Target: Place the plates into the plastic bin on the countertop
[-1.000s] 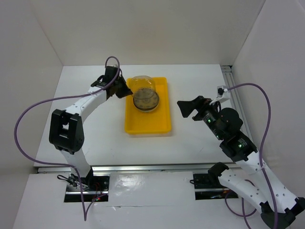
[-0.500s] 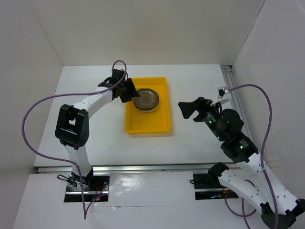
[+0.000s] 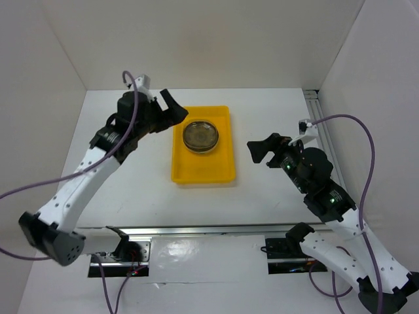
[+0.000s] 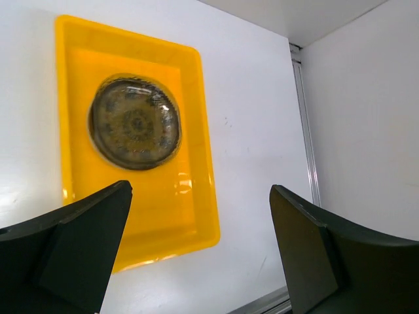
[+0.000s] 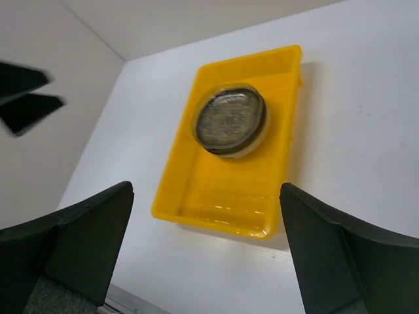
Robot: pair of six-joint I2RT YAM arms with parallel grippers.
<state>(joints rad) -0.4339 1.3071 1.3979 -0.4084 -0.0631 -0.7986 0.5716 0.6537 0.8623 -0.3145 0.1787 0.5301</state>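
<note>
1. The plastic bin lies flat on the white bench, a little left of the middle of the top view. Its long axis runs up and down the frame, and its short sides face the top and the bottom.
2. From the left wrist, the plastic bin also stands lengthwise from top to bottom. From the right wrist, its length slants from upper right to lower left.
3. The plates sit as one stack inside the bin, in its upper half in the top view, leaving the lower half bare yellow.
4. The stack lies level, faces up. The upper plate looks like clear glass over a round brown-and-yellow pattern. The right wrist view shows a pale edge lower in the stack, but I cannot count the plates.
5. The left end effector hangs just beside the bin's upper-left corner. Its jaws are wide apart with nothing between them, and its dark fingers frame the bin from above.
6. The right end effector is right of the bin, apart from it, over bare bench. Its jaws are also spread and hold nothing, and its fingers point toward the bin.
7. White walls close in the bench, and a purple cable loops off the right arm.
</note>
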